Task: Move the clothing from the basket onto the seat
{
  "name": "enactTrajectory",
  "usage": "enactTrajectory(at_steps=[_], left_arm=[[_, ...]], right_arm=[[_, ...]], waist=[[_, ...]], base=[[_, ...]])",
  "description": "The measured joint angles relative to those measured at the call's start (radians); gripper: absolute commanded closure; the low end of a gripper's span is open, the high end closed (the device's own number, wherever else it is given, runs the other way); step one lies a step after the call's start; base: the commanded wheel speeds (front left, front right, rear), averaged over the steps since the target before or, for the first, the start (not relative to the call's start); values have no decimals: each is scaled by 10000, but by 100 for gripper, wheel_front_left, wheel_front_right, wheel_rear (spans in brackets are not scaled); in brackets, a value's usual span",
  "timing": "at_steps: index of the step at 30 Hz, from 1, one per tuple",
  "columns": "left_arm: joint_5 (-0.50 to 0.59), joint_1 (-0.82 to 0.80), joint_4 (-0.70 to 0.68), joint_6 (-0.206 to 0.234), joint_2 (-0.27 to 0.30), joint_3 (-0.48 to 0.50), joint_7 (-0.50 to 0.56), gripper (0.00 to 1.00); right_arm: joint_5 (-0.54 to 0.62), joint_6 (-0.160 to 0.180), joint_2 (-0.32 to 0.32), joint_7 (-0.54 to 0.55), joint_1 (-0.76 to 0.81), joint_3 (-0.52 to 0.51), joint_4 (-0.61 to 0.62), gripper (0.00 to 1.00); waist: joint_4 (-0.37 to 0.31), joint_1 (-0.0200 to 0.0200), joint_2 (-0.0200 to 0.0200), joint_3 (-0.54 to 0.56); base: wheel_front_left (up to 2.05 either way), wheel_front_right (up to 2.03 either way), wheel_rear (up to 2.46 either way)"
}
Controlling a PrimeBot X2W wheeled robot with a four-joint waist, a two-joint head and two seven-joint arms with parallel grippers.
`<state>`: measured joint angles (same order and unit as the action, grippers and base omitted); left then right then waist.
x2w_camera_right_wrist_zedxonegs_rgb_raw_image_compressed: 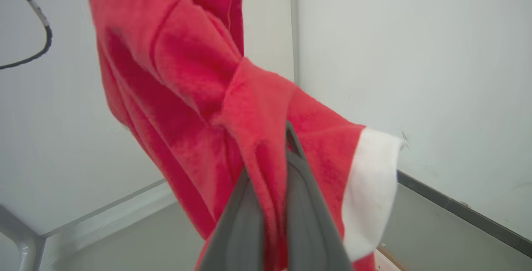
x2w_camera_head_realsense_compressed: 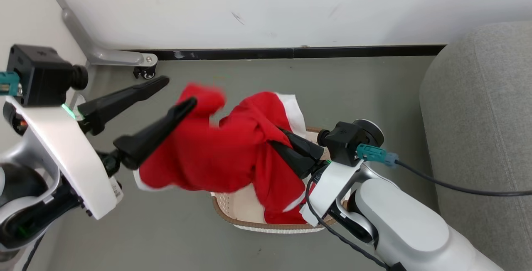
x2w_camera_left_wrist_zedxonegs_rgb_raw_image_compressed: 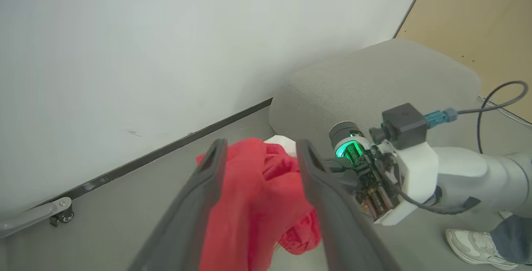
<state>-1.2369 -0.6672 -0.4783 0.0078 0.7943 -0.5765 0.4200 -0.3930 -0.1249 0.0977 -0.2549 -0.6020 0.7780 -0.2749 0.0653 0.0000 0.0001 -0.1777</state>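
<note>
Right gripper is clamped on the clothing and holds it above the basket, probably to clear the rim before swinging right to the seat. Left gripper is spread wide, one finger against the cloth, letting go of it. One basket, one seat. Can't tell if the bundle is one garment or two.

Light bright, even; shadows faint. Motion blur on bright red soft fabric garment, centre of head frame.

Head overhead, wrists close on clothing
</note>
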Motion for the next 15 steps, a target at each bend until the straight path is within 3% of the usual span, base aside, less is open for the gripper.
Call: enactTrajectory(at_steps=[7,15], left_arm=[[522,726,535,42,297,4,-453,0],[1151,1752,623,-196,190,-466,-1187,0]], right_arm=[[-481,0,393,8,-25,-485,61,100],[-631,2,1112,104,-231,-1578,21,100]], waist=[[-161,0,0,-23],[-458,0,0,-133]], base=[[0,0,0],[0,0,0]])
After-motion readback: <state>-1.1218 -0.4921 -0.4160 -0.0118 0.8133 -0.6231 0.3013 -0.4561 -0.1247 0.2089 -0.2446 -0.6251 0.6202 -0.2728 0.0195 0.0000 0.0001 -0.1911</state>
